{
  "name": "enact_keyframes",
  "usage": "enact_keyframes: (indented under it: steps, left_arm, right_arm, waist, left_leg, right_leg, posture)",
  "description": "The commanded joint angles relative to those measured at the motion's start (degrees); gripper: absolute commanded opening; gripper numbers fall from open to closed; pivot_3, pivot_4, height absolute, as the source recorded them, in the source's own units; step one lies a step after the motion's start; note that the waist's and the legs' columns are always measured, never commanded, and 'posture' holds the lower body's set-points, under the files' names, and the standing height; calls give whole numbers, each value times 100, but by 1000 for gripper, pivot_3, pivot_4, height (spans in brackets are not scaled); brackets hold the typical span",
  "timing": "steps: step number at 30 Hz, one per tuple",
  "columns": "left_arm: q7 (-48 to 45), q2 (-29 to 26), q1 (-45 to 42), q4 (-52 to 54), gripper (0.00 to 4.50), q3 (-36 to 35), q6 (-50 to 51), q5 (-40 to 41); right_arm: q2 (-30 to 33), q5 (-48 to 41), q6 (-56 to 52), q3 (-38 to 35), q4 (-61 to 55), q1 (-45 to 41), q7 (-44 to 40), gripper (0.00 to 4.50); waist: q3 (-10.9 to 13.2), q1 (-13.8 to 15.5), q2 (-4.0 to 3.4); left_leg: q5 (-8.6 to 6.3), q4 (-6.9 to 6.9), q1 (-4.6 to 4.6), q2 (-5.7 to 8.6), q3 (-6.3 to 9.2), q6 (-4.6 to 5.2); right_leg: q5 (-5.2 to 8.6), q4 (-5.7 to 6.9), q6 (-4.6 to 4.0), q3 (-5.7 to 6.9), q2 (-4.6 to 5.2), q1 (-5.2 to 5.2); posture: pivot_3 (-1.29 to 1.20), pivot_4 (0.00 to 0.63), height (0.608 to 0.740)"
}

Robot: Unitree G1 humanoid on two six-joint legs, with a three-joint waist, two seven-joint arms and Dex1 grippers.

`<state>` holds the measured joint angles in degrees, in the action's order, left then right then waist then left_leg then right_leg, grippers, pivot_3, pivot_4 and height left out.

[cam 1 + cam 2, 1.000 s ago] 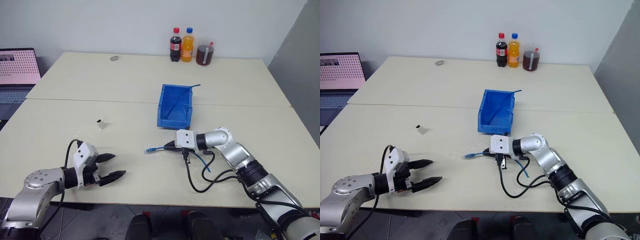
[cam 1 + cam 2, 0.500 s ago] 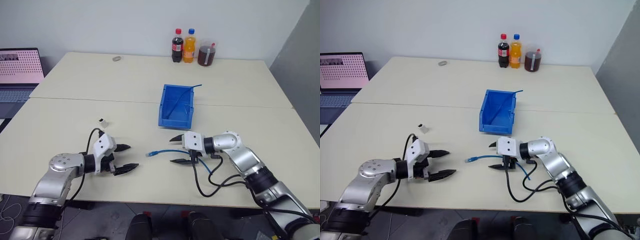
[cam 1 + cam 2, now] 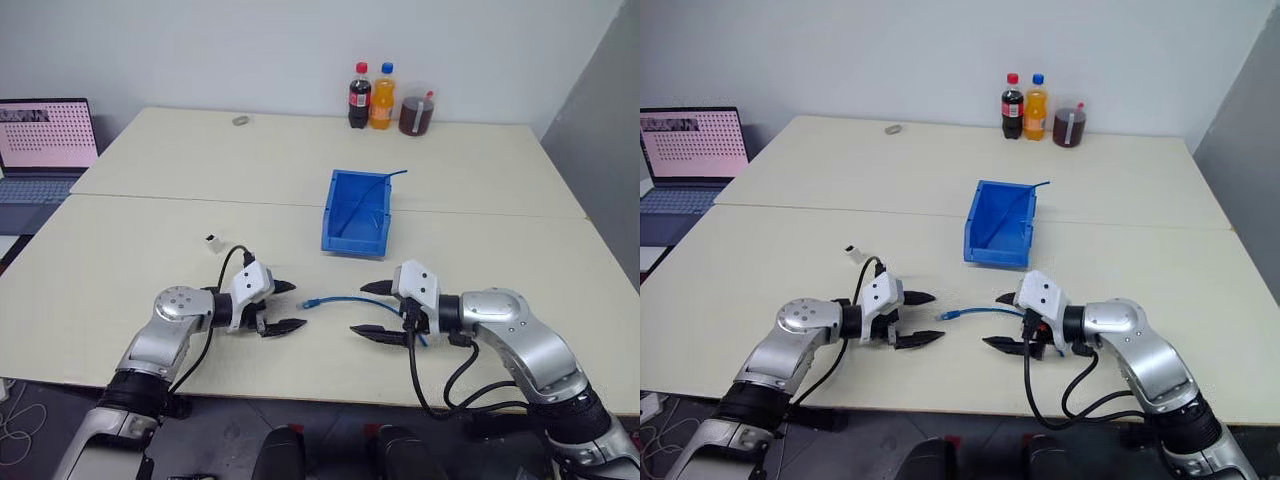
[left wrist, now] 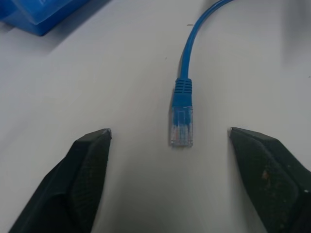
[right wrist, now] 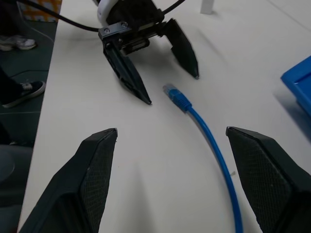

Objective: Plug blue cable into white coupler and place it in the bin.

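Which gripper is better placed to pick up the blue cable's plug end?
Left. The left gripper is open, facing the blue cable's plug, which lies free between its fingers. The right gripper is also open, straddling the cord farther back.

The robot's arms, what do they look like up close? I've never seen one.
Both arms are silver-grey metal with rounded joints and black bands between the segments. Each ends in a white boxy wrist block carrying a gripper, the left gripper and the right gripper, each with two black, tapered, pointed fingers. Loose black cables loop from each wrist back along the arm.
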<state>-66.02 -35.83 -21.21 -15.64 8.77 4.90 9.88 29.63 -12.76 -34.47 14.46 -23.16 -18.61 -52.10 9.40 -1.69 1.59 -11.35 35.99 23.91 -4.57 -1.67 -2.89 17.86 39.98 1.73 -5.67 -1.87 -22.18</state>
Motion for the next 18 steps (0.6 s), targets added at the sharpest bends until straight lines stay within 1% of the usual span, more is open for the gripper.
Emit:
enact_keyframes:
  steps: [1,6,12,15,18]
  left_arm:
    - [-87,62,18,-201,3117,302,-27,-266]
    - [-89,148,12,-185,2011,450,8,-361]
    - [-106,170,77,-26,711,444,34,-309]
    - [-192,138,118,248,235,287,107,-70]
    - [-157,140,118,640,240,40,440,246]
  right_arm:
    - [19,-154,-91,-144,-315,61,177,3823]
    - [4,-171,-181,-137,-408,131,391,3823]
    - [60,-177,-111,-138,-493,227,545,3823]
    - [40,-230,-26,-245,-556,331,654,3823]
    - [-45,-603,1,-476,-736,499,608,3823]
  waist:
    - [-1,0,0]
    - [-3,3,-1]
    - [-8,3,-3]
    - [-8,0,-3]
    - [-6,-3,-2]
  left_leg:
    - [0,1,0,0,0,0]
    - [0,1,1,1,0,0]
    - [0,1,0,1,1,0]
    - [0,1,1,1,1,0]
    - [0,-2,6,0,1,0]
  right_leg:
    - [-1,0,2,0,0,0]
    - [0,0,3,-1,0,1]
    - [0,-1,3,-1,0,3]
    - [0,-1,3,-1,0,2]
    - [2,-2,0,-1,0,-1]
  posture:
    - [0,150,740]
    - [0,150,740]
    - [0,150,740]
    - [0,150,740]
    - [0,150,740]
